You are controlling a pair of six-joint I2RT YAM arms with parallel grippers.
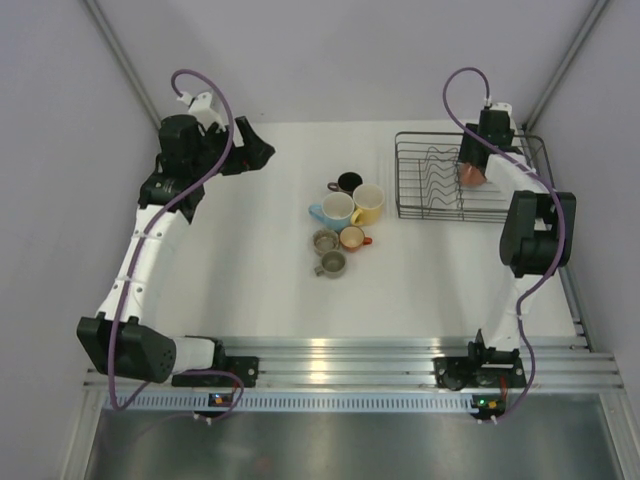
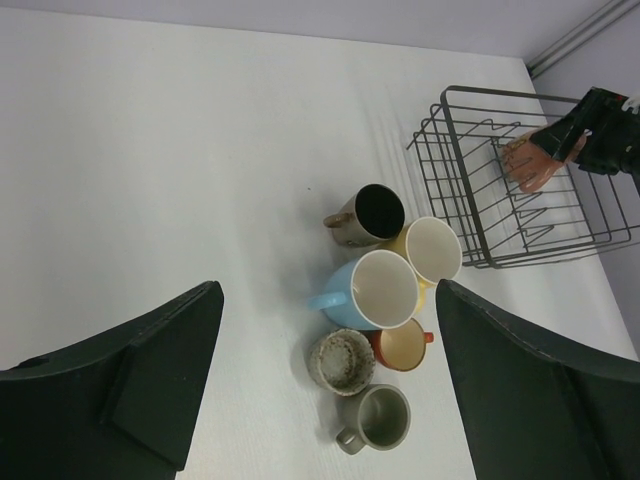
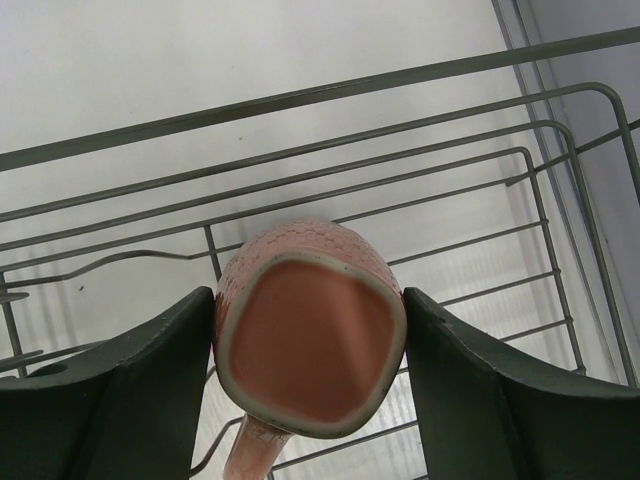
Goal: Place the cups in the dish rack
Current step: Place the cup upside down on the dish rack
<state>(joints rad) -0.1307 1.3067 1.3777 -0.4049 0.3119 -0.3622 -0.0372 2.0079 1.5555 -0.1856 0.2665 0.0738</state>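
Gripping pink cup point(image 3: 300, 350), right hand point(image 3: 308, 310) hangs over dish rack point(image 1: 420, 135).

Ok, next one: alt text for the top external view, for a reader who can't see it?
The right gripper holds a pink-salmon cup at the black wire dish rack on the table's far right. Six other cups stand clustered mid-table, and the left gripper sits open and empty at the far left.
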